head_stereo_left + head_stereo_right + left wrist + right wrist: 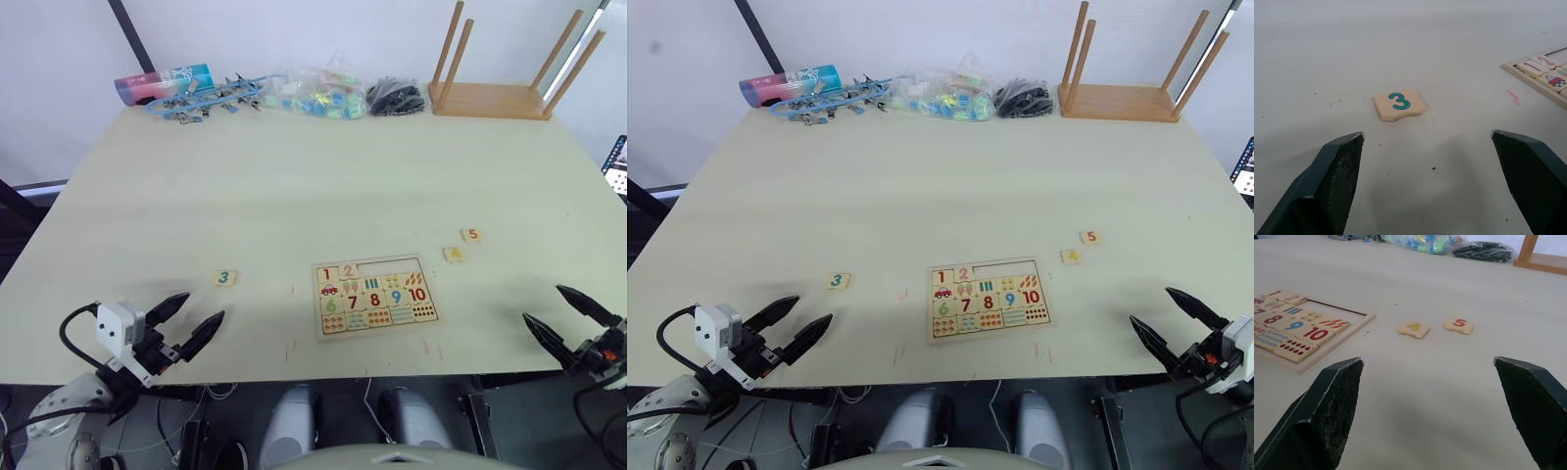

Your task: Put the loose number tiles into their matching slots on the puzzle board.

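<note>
The light is bright and even, coming from above. The table shows soft glare toward 12 o'clock. Weak shadows lie under both grippers. In the wrist views, the fingers at 6 o'clock look slightly blurred.

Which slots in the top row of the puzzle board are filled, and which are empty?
On the puzzle board, tiles 1 and 2 are seated. The other three slots are empty.

Tile 3, teal digit, lies flat on the table just ahead of my open left pincer. Tiles 4 and 5 lie side by side ahead of my open right pincer. Puzzle board sits between my pincers: tiles 1 and 2 seated, remaining top slots empty.
</note>
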